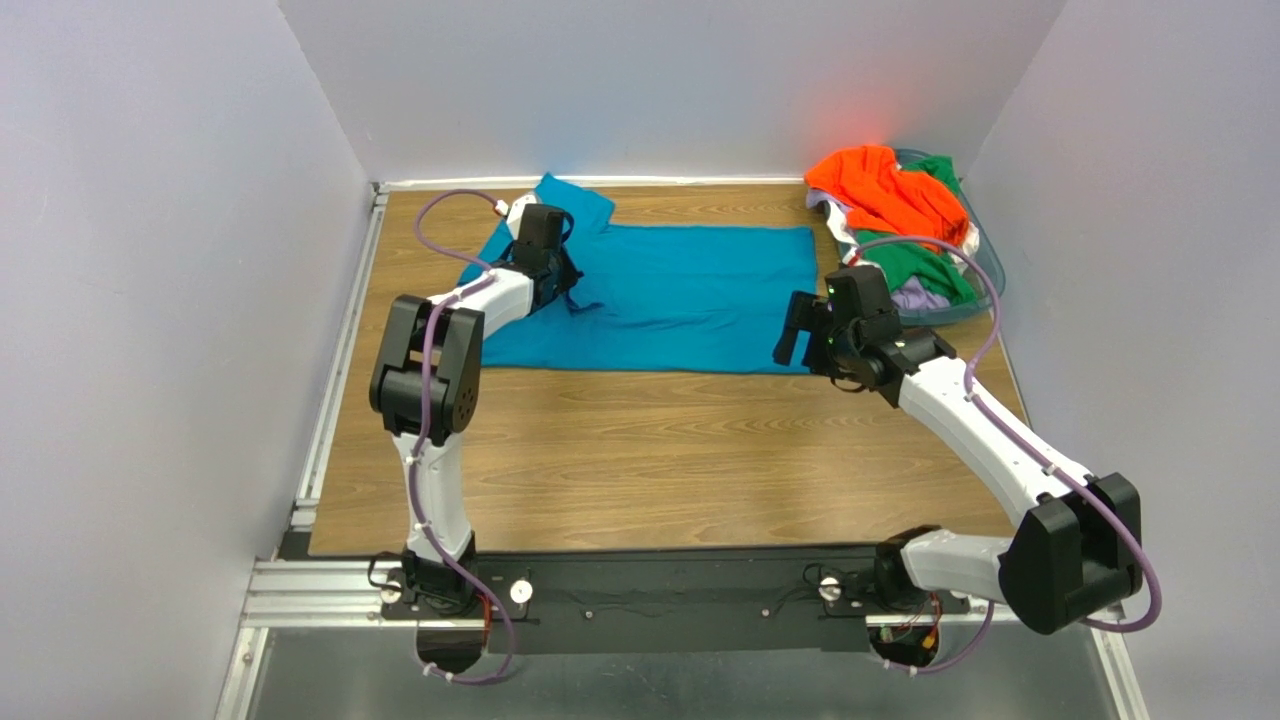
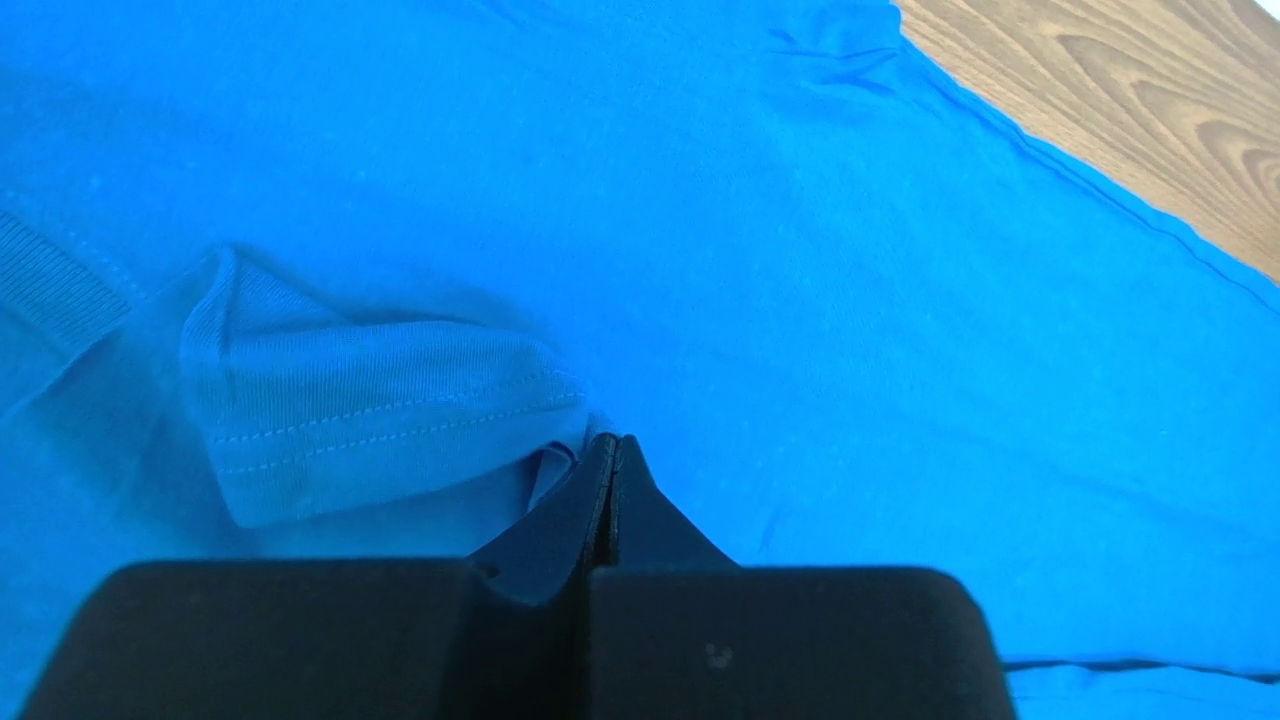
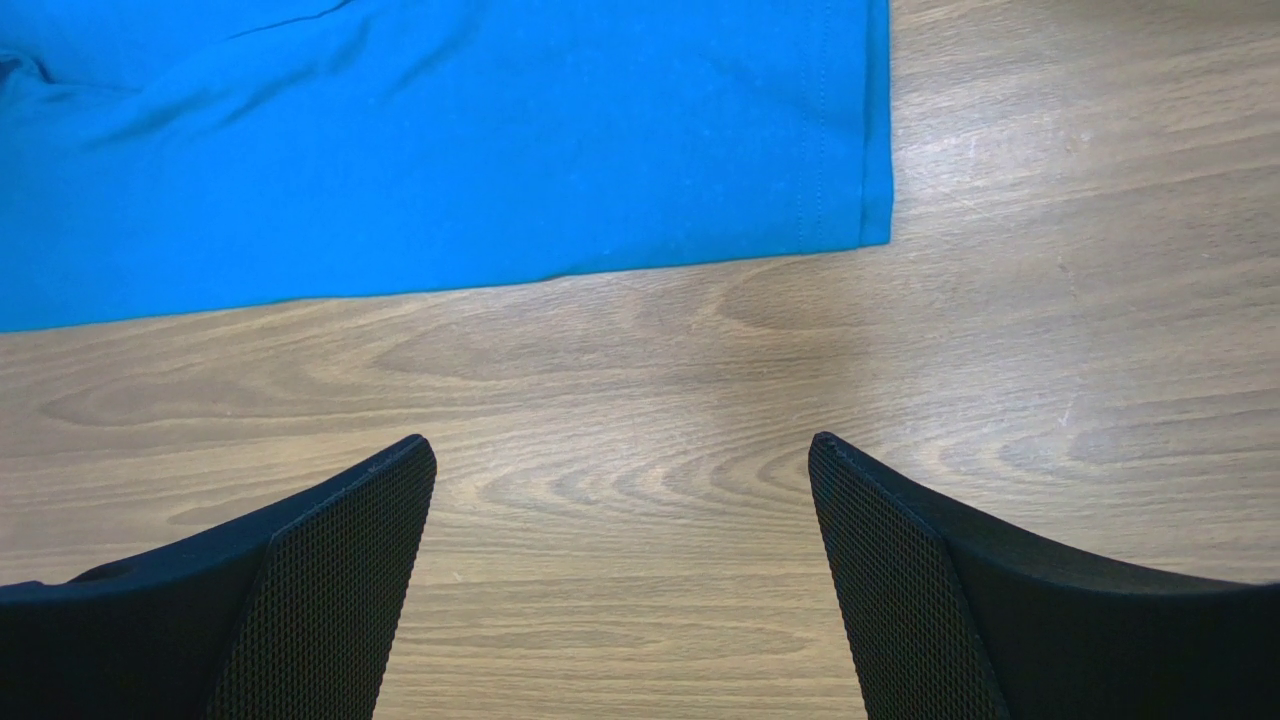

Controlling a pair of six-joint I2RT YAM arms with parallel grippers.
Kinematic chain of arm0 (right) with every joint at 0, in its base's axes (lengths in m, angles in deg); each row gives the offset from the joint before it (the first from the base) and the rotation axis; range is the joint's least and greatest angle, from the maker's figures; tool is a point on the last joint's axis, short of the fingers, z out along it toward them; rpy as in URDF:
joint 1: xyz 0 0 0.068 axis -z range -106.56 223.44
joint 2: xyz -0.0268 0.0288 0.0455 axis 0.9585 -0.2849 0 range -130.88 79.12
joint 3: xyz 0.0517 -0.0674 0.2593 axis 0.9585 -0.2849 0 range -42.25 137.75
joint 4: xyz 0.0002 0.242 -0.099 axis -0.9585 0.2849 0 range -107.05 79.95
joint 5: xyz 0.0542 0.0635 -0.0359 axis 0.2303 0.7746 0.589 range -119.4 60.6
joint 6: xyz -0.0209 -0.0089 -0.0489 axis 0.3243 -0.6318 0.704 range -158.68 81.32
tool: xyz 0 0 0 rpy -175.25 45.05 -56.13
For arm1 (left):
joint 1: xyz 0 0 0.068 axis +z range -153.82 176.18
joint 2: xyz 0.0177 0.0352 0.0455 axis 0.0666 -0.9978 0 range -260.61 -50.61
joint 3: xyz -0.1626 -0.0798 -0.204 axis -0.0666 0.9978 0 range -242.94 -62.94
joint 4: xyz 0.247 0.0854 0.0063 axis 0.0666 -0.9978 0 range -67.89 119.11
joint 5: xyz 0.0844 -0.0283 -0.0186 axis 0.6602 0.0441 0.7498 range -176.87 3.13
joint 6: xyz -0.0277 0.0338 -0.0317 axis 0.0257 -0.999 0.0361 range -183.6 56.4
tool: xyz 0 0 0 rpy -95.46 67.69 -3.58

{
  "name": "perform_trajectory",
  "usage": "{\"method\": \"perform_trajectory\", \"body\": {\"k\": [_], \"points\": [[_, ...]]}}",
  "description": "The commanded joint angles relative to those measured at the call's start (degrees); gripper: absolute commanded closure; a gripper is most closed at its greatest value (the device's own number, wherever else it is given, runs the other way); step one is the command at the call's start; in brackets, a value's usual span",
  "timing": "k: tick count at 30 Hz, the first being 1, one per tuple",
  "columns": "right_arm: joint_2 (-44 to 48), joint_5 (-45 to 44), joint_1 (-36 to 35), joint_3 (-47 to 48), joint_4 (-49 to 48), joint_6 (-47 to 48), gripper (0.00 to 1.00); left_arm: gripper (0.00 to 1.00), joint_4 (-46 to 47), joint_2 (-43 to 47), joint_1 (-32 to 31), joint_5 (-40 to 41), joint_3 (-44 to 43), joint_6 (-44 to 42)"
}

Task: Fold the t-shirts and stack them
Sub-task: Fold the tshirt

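Left wrist: we see our left tool (image 2: 607, 455) pinching the teal t-shirt (image 2: 842, 270); right tool (image 3: 619, 446) spread apart above tabletop (image 3: 1052, 300).

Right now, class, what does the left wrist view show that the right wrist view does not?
Left wrist only: the left gripper, shut, pinching a raised stitched fold of the teal-blue t-shirt. Right wrist only: the right gripper, open over bare wood, and the shirt's square hem corner. Both: that shirt lying on the wooden table.

I'm reading no text, label or number anywhere, teal t-shirt (image 1: 676, 300) included; the overhead view may be too coarse for small print.
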Motion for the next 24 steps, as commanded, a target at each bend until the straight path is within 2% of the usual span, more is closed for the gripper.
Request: {"method": "perform_trajectory", "body": {"k": [1,7,15,17,19,22,23,24], "points": [[1.3,-3.1,0.0,-0.7,1.8,-0.3,0.0,1.0,-0.5,-1.3,0.3,1.4,-2.7,-2.1],[0.5,-4.1,0.1,-0.2,2.2,0.3,0.0,1.0,-1.6,-3.1,0.3,2.8,-6.6,-5.1],[0.0,-5.3,0.1,0.5,3.0,1.1,0.0,0.98,-11.5,-13.9,0.4,-0.1,-22.3,-14.7],[0.2,-5.2,0.1,0.6,3.2,1.1,0.0,0.74,-14.1,-15.9,0.5,0.5,-26.9,-16.4],[0.8,-5.1,0.1,0.3,3.5,1.1,0.0,0.55,-16.1,-14.9,0.5,1.2,-27.9,-16.7],[1.1,-4.7,0.1,0.3,3.5,1.2,0.0,0.36,-14.6,-11.8,0.5,0.7,-26.0,-16.9],[1.0,-4.6,0.1,0.4,3.6,1.3,0.0,0.21,-14.1,-9.8,0.5,0.3,-24.6,-16.9],[0.8,-4.4,0.1,0.4,3.5,1.4,0.0,0.2,-13.7,-8.9,0.5,-0.1,-24.2,-16.7]]}}
